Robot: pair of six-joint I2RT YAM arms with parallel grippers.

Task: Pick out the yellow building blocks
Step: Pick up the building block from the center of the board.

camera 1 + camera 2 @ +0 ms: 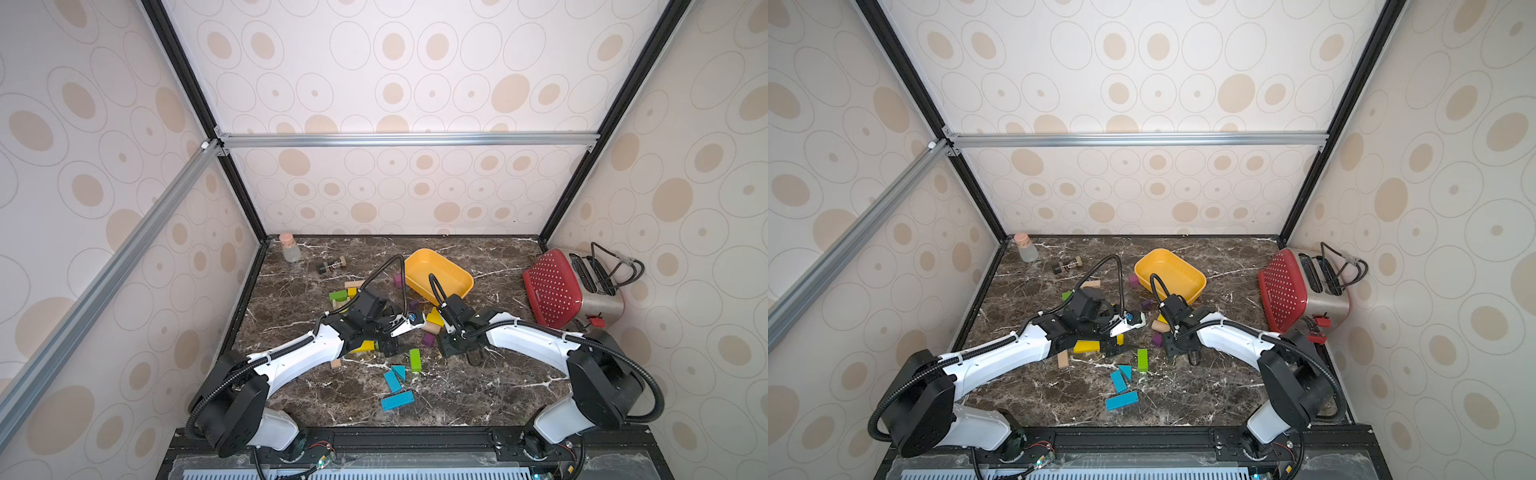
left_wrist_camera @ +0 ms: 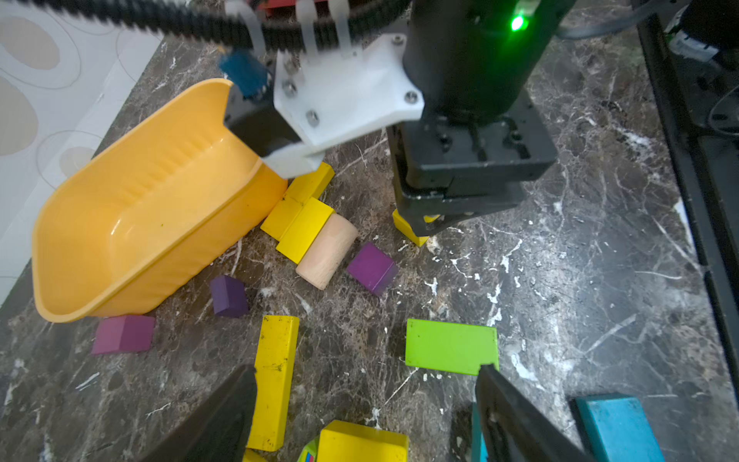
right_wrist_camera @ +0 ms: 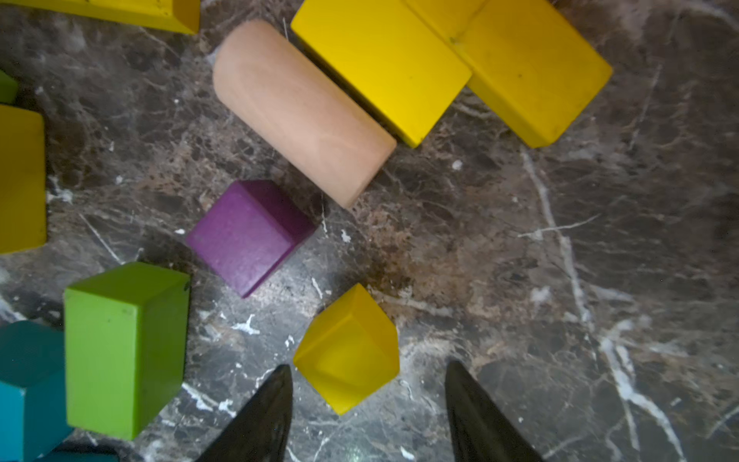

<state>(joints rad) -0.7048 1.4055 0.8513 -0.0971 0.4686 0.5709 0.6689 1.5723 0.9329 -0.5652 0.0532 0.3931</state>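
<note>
The left arm [image 1: 299,357] comes up from the near left corner of the tabletop [image 1: 457,395]. It bends at the elbow and reaches to the middle, with its wrist tipped down over the blocks. The left claw [image 2: 366,368] is wide open and holds nothing. A long yellow bar [image 2: 274,380] lies flat on the tabletop just beside one finger [image 2: 224,412]. A fat yellow block [image 2: 362,440] sits low between the two fingers. A lime green block [image 2: 450,346] lies right by the tip of the other finger. A bit further along, three more yellow blocks [image 2: 304,228] huddle together next to the outside wall of the orange-yellow tub [image 2: 140,208]. A bare wooden roll [image 2: 326,252] leans on them. The tub has nothing in it. The right arm [image 1: 528,336] comes up from the near right corner and bends in to the middle too, and its wrist points straight down at the tabletop. The right claw [image 3: 368,364] is partly open and grips nothing. A small yellow cube [image 3: 348,352] sits on the tabletop at its fingertips, in the gap and closer to one finger. I cannot tell if that finger touches it. A purple cube [image 3: 248,236] sits near it. Far to the right, by the wall, is a red toaster [image 1: 552,286]. The faint mark on its red side is too small to read.
</note>
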